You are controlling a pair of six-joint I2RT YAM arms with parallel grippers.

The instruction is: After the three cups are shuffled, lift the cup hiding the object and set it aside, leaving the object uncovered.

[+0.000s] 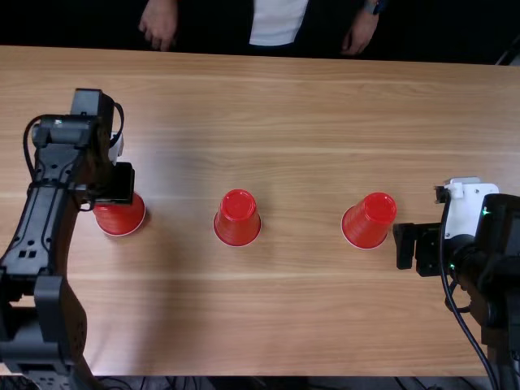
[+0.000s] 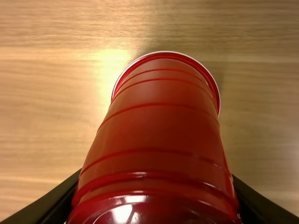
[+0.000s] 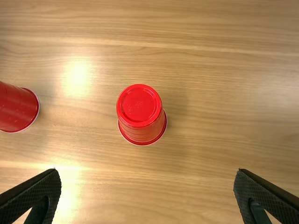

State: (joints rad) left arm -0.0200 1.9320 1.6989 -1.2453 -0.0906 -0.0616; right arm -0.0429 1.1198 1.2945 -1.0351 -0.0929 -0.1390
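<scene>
Standing in a row across the table [image 1: 284, 122], the top view's three red cups are all upside down: the left cup [image 1: 122, 219], the middle cup [image 1: 237, 218] and the right cup [image 1: 370, 220], each well apart from the next. The left arm [image 1: 49, 211] has the left jaws directly over the left cup, hiding its far side. The right arm [image 1: 496, 236] has the right jaws just beside the right cup, on its outer side and apart from it.

From the left wrist, the left cup [image 2: 159, 140] sits between the left jaws. The black fingers [image 2: 51, 205] press on both of its sides near the closed base, clenched on it. Whether its white rim rests on the table cannot be told.

From the right wrist, the right jaws are released, their fingers [image 3: 32, 193] spread wide. The right cup [image 3: 140, 114] stands on its rim ahead of them, midway between the two and touching neither. The middle cup [image 3: 16, 113] stands farther off, beyond one finger's line. Which cup hides the object cannot be told.
</scene>
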